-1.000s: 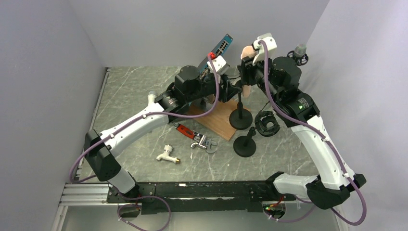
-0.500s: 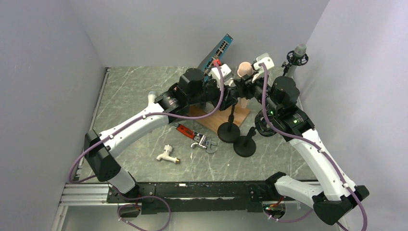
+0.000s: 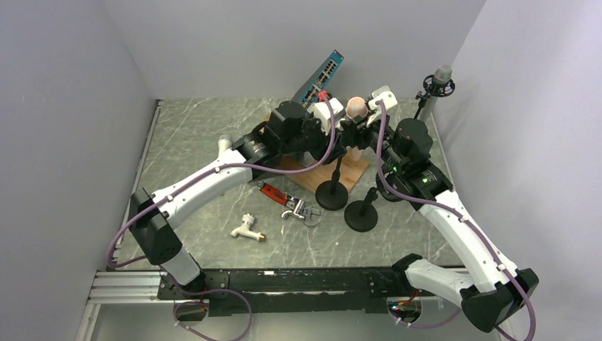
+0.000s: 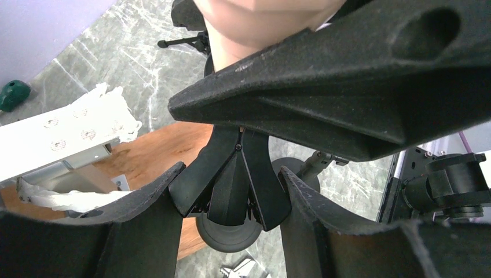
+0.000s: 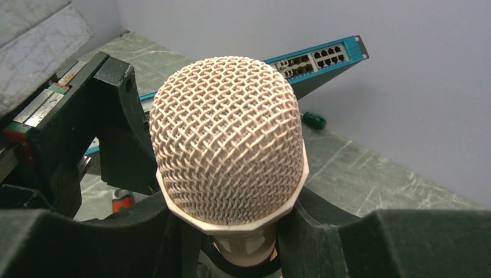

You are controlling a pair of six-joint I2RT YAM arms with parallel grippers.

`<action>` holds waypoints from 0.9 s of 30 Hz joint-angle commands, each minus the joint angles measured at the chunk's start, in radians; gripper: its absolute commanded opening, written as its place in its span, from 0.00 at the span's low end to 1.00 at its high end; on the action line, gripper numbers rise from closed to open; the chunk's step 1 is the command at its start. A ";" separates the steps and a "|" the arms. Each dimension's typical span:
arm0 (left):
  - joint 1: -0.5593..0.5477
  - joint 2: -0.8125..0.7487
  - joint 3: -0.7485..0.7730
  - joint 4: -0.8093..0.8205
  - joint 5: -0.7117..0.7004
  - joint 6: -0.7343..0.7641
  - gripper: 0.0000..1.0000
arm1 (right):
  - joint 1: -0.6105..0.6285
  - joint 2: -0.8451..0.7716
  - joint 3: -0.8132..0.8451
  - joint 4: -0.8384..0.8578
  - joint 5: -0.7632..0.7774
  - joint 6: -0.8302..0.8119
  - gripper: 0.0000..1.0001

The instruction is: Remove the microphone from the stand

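Observation:
A pink microphone [image 3: 355, 108] sits upright in the clip of a black stand whose round base [image 3: 331, 195] rests by the wooden board's front edge. My left gripper [image 3: 335, 139] is shut on the stand's clip from the left; in the left wrist view [image 4: 231, 176] its fingers press both sides of the black clip [image 4: 237, 191], with the microphone body [image 4: 255, 23] above. My right gripper [image 3: 359, 132] is shut on the microphone just under its head. In the right wrist view [image 5: 246, 249] the mesh head [image 5: 228, 139] fills the middle, fingers [image 5: 359, 234] on both sides.
A second black stand base [image 3: 360, 215] stands right beside the first. A wooden board [image 3: 309, 176], a red tool [image 3: 277, 195] and a white tap [image 3: 247, 227] lie nearby. A blue network switch [image 3: 319, 74] leans at the back. Another microphone on a stand [image 3: 440, 79] is back right.
Both arms have moved left and toward the near side together, carrying the stand and microphone; the stand's base has shifted from the board's right end to its front edge.

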 commanded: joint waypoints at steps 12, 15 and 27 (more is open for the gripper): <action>0.030 0.047 0.046 0.039 0.092 -0.057 0.97 | 0.015 -0.071 -0.066 0.221 -0.045 0.024 0.00; 0.029 0.054 0.043 0.052 0.117 -0.065 0.84 | 0.015 -0.071 -0.066 0.220 -0.041 0.033 0.00; 0.031 0.034 -0.023 0.065 0.108 -0.042 0.00 | 0.014 -0.032 0.088 0.185 0.006 0.034 0.00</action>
